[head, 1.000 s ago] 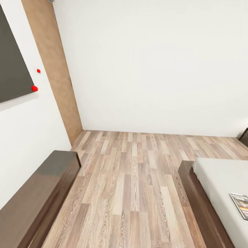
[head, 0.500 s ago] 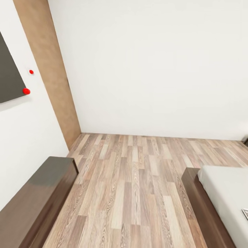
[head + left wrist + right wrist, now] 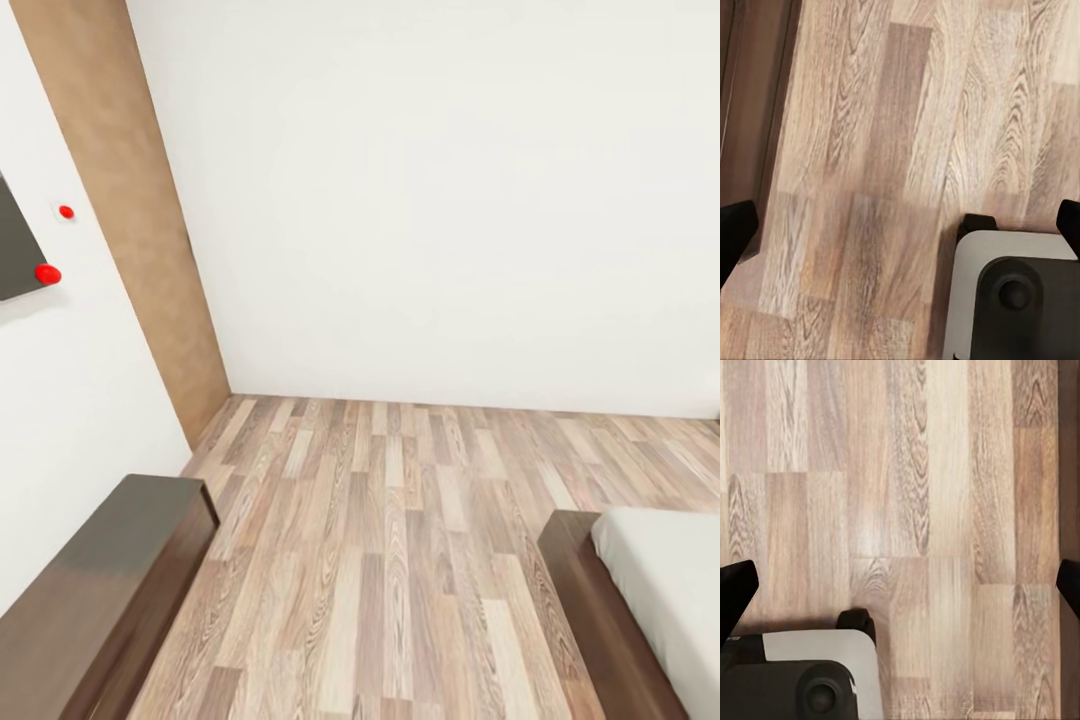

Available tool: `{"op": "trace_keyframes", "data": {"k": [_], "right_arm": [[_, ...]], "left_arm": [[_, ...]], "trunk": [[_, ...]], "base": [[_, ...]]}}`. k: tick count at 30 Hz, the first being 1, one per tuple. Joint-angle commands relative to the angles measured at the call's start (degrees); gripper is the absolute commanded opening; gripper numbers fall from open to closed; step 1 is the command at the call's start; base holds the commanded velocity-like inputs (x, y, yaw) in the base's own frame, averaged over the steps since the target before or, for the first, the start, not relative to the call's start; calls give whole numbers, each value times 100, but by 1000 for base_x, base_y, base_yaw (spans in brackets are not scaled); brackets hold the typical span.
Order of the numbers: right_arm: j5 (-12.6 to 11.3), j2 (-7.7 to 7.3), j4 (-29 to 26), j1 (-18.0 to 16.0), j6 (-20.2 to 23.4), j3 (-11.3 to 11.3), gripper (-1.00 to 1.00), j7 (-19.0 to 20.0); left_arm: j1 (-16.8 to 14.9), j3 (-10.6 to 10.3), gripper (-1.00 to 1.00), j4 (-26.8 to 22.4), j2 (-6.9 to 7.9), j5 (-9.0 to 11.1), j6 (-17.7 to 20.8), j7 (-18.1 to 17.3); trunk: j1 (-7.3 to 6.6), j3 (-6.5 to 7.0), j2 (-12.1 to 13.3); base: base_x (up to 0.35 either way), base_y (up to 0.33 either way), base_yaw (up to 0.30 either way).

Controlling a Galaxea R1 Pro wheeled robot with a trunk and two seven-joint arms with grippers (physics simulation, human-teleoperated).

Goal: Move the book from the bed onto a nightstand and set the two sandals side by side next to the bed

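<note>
Bed (image 3: pixel 655 590), low, plain light-grey mattress on dark brown wooden platform frame: one corner at lower right of head view, mattress top bare where visible.

Left gripper (image 3: pixel 900 221): black fingertips at opposite edges of wrist view, spread wide, nothing between, brown wood-plank floor (image 3: pixel 870 150) beneath. White-and-black robot base (image 3: pixel 1016 292) with small black caster below that gripper.

Right gripper (image 3: pixel 900 581): fingertips likewise set wide, holding nothing, over same planks; robot base alongside.

Long low dark brown glossy bench (image 3: pixel 95 600) against left wall, opposite bed, open floor between. Tan wall panel (image 3: pixel 125 200) in corner. Dark board (image 3: pixel 15 250) with two red dots on left white wall.
</note>
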Motion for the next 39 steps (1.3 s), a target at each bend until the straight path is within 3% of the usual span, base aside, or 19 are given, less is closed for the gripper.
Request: {"op": "trace_keyframes", "data": {"k": [1, 27, 39], "right_arm": [[47, 1, 3, -5, -17, -50, 100, 12], [59, 125, 6, -5, -17, -56, 100, -20], [69, 184, 6, -5, -17, -47, 100, -17]], "left_arm": [[-4, -39, 100, 3, 3, 61, -10, -29], [-4, -47, 100, 3, -1, 61, -11, -29], [-4, -48, 100, -3, -1, 61, -19, -29]], "trunk": [[6, -11, -11], [6, -11, -11], [6, -11, -11]], "base": [[331, 0, 0], [327, 0, 0], [121, 0, -10]]}}
